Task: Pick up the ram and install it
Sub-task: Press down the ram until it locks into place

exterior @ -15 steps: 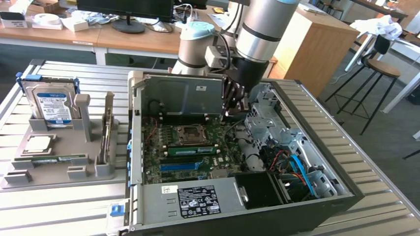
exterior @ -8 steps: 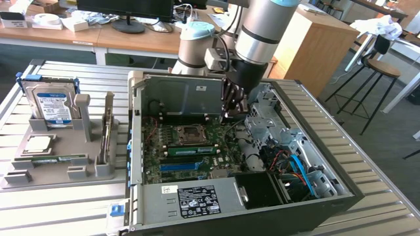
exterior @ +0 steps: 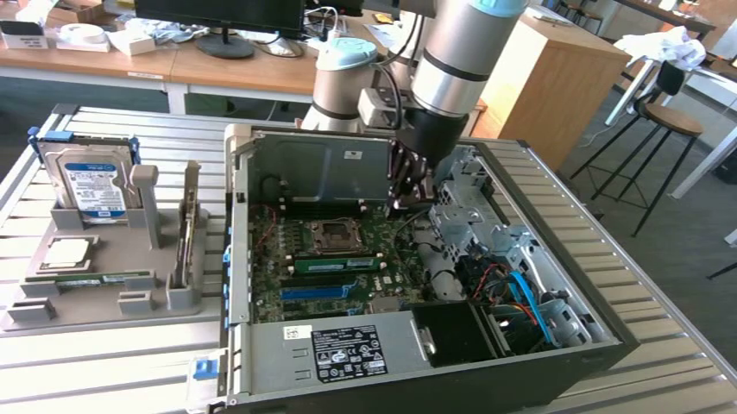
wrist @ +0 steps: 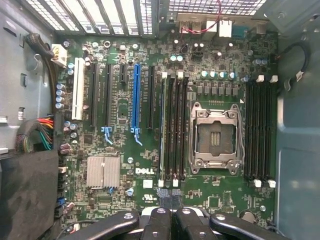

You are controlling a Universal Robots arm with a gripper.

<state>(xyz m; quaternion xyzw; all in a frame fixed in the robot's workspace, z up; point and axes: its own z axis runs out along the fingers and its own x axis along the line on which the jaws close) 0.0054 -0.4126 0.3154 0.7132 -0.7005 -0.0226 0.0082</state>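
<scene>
One slatted table (exterior: 92,362) carries an open computer case (exterior: 240,259) by its edge on the exterior view's right. A ram (exterior: 334,261) stands slotted in the motherboard (wrist: 125,150). It looks light, stiff and fragile, best gripped by its bare edges. Jaws hang shut, empty, near the slot's end.

Tool (wrist: 170,196) linkage cut off at the picture's edge; case sticker (exterior: 349,352) print illegible.

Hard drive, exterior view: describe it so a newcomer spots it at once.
Find the grey parts tray at the exterior view's left, beside the open computer case. At its far end the hard drive stands upright, the only part with a blue-and-white label.
</scene>
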